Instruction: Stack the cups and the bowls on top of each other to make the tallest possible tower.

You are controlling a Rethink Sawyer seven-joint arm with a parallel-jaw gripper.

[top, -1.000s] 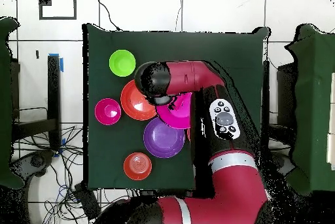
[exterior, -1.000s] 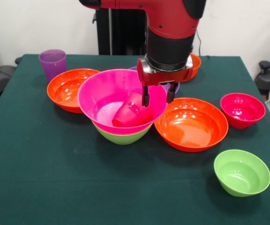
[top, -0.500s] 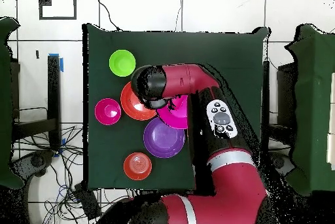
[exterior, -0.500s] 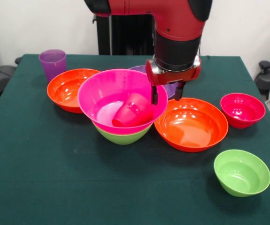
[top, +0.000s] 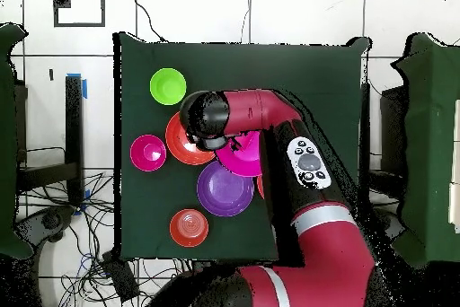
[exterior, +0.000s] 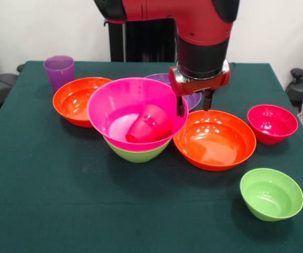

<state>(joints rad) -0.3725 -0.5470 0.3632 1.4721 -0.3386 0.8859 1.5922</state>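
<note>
The tower stood near the middle of the green table and consisted of a wide hot pink bowl nested in a lime green bowl. A red-pink cup lay on its side inside the hot pink bowl, its mouth facing the right rim. The gripper hung just beyond that right rim, above the gap between the tower and the large orange bowl beside it. Its two dark fingers were spread apart with nothing between them, and they touched neither the cup nor either bowl.

Behind the gripper, a purple bowl was partly hidden by the arm. A second orange bowl sat just left of the tower, its rim meeting the hot pink bowl's. The translucent purple cup stood upright at the far left corner. A small red-pink bowl lay to the right of the large orange bowl, and a second lime green bowl stood apart, nearest the camera. In the overhead view the arm covered most of the tower, and a small orange bowl showed near the robot's base.
</note>
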